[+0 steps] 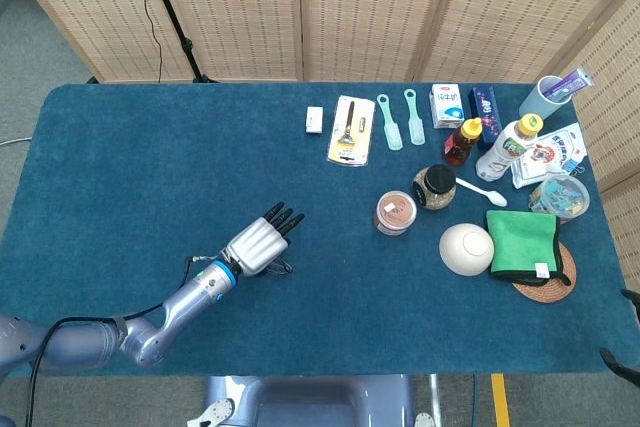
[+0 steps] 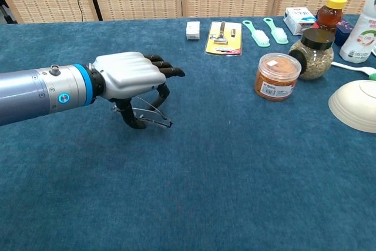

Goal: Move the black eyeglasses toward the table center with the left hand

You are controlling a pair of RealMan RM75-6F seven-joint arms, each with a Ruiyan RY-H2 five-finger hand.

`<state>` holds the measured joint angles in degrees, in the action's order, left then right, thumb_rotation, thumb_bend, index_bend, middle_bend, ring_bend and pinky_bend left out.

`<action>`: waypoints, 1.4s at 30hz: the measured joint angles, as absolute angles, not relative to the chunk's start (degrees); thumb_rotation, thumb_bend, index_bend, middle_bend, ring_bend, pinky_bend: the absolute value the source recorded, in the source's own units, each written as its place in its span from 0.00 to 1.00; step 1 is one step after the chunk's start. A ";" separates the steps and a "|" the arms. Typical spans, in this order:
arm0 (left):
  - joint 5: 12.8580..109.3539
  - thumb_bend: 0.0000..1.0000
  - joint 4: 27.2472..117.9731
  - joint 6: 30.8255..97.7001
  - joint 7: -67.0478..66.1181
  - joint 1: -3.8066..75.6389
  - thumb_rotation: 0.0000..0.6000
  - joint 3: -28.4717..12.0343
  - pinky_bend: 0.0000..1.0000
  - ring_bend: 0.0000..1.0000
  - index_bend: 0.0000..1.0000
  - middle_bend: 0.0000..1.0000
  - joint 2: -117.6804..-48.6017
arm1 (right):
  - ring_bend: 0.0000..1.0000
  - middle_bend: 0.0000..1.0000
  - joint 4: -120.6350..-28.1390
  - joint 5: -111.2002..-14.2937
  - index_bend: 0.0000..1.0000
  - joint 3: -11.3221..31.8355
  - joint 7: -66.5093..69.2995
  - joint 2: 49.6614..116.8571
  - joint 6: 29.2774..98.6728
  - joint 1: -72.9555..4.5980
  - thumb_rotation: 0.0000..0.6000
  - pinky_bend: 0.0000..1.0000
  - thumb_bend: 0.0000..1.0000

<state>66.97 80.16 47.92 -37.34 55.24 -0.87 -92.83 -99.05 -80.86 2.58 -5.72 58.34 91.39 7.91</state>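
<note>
Eyeglasses [image 2: 150, 114], black and thin-framed, lie under the left hand [image 2: 130, 74], well left of the orange-lidded jar [image 2: 277, 75]. Its thumb and a finger pinch the frame. They look light and fragile, so hold the frame rather than the lenses.

A blue cloth covers the table [image 1: 130, 177]. Toward one o'clock lie a small white box [image 1: 314, 119], a yellow razor card [image 1: 351, 130] and two mint brushes [image 1: 390, 122] side by side. Toward three o'clock, an orange-filled jar [image 1: 395, 213] stands just beside a black-lidded jar [image 1: 435, 187]. Near them lies a white spoon [image 1: 482, 192], and a white bowl [image 1: 466, 249] sits beside a green cloth [image 1: 522, 245] on a round woven mat [image 1: 545, 285]. A honey bottle [image 1: 463, 141] stands further back.
</note>
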 measured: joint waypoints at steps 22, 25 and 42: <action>71.34 0.21 88.83 54.64 -36.72 48.62 0.79 3.05 0.00 0.00 0.17 0.00 -87.15 | 0.08 0.06 -98.56 -81.19 0.20 2.63 -5.44 58.78 90.88 7.42 1.00 0.17 0.19; 72.38 0.21 90.11 55.86 -34.04 47.70 0.78 2.70 0.00 0.00 0.11 0.00 -86.47 | 0.08 0.06 -98.67 -81.31 0.20 2.63 -5.56 58.80 90.94 7.38 1.00 0.17 0.19; 82.74 0.21 92.97 57.99 9.52 43.58 0.70 1.01 0.00 0.00 0.02 0.00 -85.54 | 0.08 0.06 -98.57 -81.51 0.20 2.53 -5.43 58.94 91.11 7.41 1.00 0.17 0.19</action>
<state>82.74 92.97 57.99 9.52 43.58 1.01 -85.54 -98.57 -81.51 2.53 -5.43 58.94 91.11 7.41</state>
